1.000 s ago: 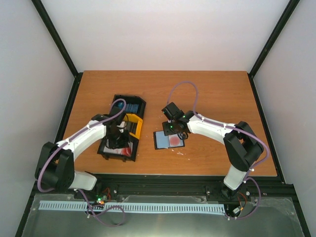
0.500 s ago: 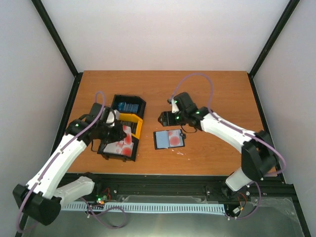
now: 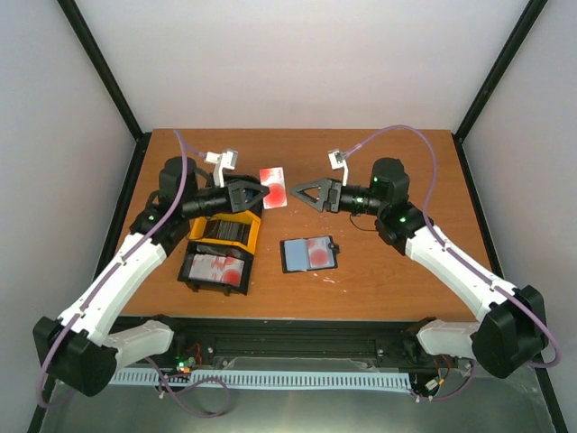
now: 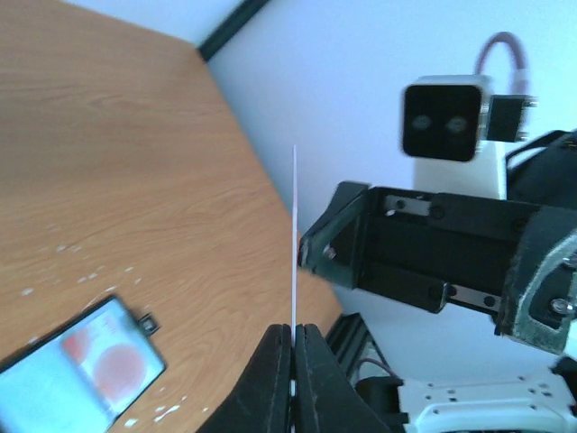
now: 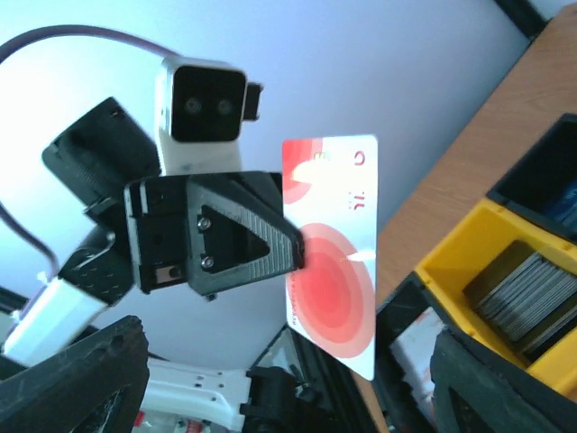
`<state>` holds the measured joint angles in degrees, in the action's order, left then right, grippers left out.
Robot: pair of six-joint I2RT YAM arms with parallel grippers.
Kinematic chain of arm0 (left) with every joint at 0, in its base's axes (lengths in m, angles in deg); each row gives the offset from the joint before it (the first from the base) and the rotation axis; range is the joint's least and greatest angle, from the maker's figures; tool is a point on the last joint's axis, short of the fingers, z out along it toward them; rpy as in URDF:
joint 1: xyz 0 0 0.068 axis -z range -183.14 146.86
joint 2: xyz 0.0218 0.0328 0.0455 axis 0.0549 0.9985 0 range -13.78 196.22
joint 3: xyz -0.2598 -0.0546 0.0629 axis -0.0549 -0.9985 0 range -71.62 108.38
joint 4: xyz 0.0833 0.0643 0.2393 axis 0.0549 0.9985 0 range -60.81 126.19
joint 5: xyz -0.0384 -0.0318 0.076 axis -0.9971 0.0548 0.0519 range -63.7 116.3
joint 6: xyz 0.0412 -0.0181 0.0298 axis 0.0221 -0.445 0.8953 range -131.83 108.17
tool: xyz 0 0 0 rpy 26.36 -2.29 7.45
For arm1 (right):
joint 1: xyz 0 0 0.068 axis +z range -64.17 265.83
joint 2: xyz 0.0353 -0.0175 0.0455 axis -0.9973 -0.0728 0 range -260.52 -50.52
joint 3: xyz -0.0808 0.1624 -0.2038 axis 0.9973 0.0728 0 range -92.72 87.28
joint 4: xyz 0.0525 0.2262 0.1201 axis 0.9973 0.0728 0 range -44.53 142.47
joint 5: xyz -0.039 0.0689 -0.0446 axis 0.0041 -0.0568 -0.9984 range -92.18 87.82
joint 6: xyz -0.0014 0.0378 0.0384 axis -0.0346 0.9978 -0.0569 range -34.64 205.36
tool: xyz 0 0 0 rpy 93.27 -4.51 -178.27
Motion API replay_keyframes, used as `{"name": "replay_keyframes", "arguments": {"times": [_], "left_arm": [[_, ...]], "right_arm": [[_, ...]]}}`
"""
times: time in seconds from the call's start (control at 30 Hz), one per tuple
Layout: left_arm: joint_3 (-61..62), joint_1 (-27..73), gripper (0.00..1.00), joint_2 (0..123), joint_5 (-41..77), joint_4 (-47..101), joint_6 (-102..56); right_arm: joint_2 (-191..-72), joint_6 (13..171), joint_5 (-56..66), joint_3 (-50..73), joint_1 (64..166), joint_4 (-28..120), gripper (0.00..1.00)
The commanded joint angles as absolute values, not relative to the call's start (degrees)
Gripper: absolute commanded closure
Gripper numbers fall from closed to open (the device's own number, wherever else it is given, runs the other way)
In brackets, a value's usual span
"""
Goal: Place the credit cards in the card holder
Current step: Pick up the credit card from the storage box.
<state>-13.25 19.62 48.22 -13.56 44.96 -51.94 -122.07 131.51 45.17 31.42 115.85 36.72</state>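
**One card hanging in the air between the two arms**

One white credit card with red blotches is sitting pinched in the left gripper, and I am seeing it held well above the table, lifted clear of everything. In the left wrist view the fingers are pressing closed on its lower edge and the card is showing edge-on as a thin upright line. The right gripper is facing it from just beside, not touching, with its fingers standing wide apart and gripping nothing.

The card holder is lying open and flat on the wood below and between the arms, with a red-blotched card showing on its inner face. To its left, more red-blotched cards are lying in a black bin, and a yellow bin holding a dark stack is sitting just behind that.
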Motion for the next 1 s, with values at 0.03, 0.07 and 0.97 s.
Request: {"name": "replay_keyframes", "arguments": {"times": [0.03, 0.07, 0.97], "left_arm": [[-9.57, 19.62, 0.99, 50.43, -26.30, 30.35, -55.61], [-9.49, 19.62, 0.99, 50.53, -27.03, 29.83, -55.41], [-14.48, 21.63, 0.05, 57.24, -7.38, 51.23, -44.26]], "right_arm": [[-123.26, 136.42, 50.41, 28.72, 115.77, 35.77, 0.23], [-123.23, 136.83, 49.91, 28.91, 115.79, 35.59, 0.28], [-121.57, 118.07, 38.00, 34.44, 110.80, 60.53, 0.97]]}}
